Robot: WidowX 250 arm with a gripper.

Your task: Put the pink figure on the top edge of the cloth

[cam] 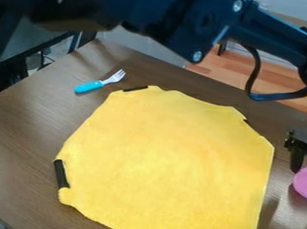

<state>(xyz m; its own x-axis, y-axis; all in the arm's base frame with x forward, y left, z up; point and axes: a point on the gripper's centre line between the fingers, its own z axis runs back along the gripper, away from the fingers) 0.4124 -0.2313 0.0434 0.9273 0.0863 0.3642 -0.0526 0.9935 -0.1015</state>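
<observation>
At the right edge of the view, the pink figure (pixel 306 182) sits just below the gripper (pixel 297 158), well to the side of the yellow cloth (pixel 166 162); whether the gripper is clenched on it or released, I cannot tell. The step in hand looks to be the pick-up (or the very start of the carry, if the grasp is already made). The next move calls for a sure hold first, then a lift high enough to clear the cloth's right side, so that nothing drags or rucks it. From there the figure needs to travel up and left in the view, to the far edge, and be set down gently on the cloth's border rather than on the bare surface (pixel 23 127) beyond. The fork (pixel 98 85) lies near the upper left corner, so a spot nearer the middle of that edge seems safer
</observation>
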